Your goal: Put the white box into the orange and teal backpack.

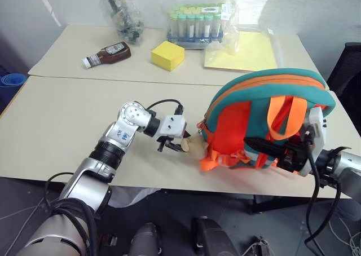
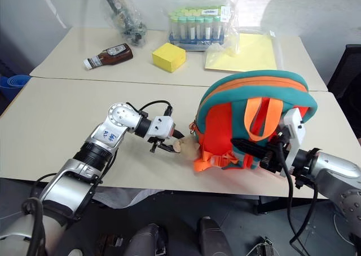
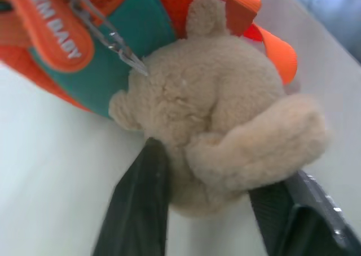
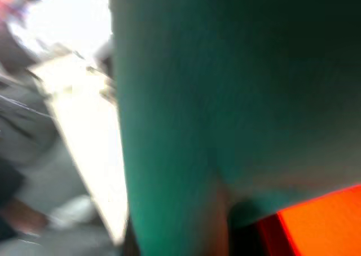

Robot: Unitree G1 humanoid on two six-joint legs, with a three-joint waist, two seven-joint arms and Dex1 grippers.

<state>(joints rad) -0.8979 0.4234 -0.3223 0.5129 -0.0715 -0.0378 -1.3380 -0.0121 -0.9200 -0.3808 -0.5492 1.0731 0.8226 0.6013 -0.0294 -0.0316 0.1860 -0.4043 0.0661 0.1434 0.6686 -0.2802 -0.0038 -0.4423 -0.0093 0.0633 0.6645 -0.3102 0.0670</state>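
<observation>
The orange and teal backpack (image 1: 254, 120) stands upright on the near table, at its front right. Its tan plush piece (image 3: 225, 115) hangs at the lower left corner. My left gripper (image 1: 179, 147) reaches in from the left; its fingers (image 3: 141, 205) stand apart on either side of the plush, so it is open. My right gripper (image 1: 256, 145) presses against the pack's lower front from the right, beneath the orange webbing loop (image 1: 280, 118). The right wrist view is a blur of teal fabric. The white box is out of view.
On the far table lie a yellow cube block (image 1: 167, 54), a brown sauce bottle (image 1: 107, 55), a bagged rack of tubes (image 1: 198, 25), a yellow sheet (image 1: 248, 52) and a clear bag of dark items (image 1: 121, 13). A black chair (image 1: 347, 70) stands at right.
</observation>
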